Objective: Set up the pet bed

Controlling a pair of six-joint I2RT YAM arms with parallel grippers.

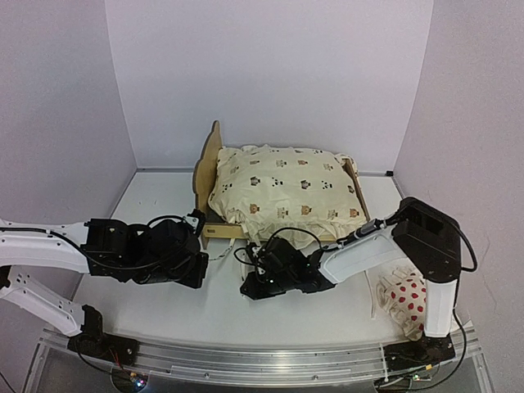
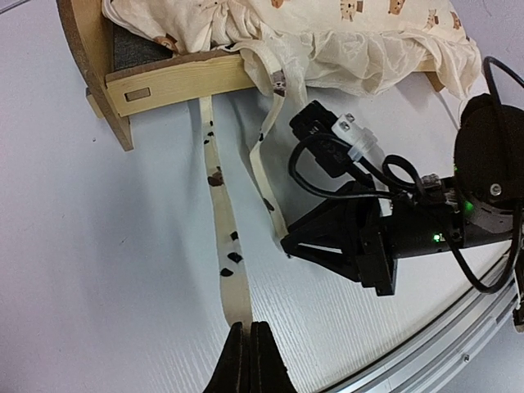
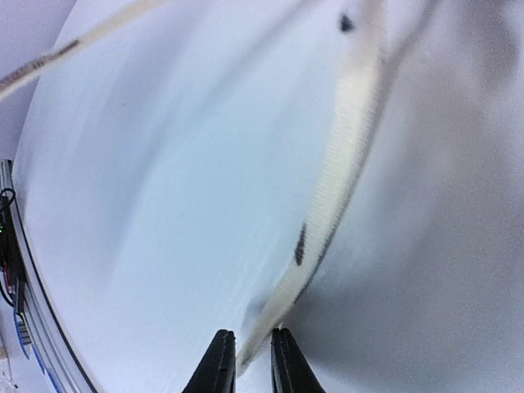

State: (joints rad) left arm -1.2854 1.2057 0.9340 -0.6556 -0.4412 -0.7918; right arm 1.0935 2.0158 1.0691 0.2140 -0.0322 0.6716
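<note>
The plywood pet bed (image 1: 211, 160) stands at the back middle of the table, its near side rail showing in the left wrist view (image 2: 180, 86). The cream animal-print cushion (image 1: 286, 184) lies on it and hides the slats. One cushion tie hangs over the near rail onto the table; the left one comes out from under the rail. My left gripper (image 2: 247, 327) is shut on the end of the left tie (image 2: 217, 180); it sits left of the bed's near corner (image 1: 201, 264). My right gripper (image 3: 252, 340) is closing on the end of the right tie (image 2: 266, 176), just in front of the bed (image 1: 246, 286).
The white red-dotted pillow (image 1: 407, 296) lies at the front right, beside the right arm's base. A metal rail (image 1: 262, 356) runs along the near table edge. The right arm's cables (image 2: 360, 164) loop close to the ties.
</note>
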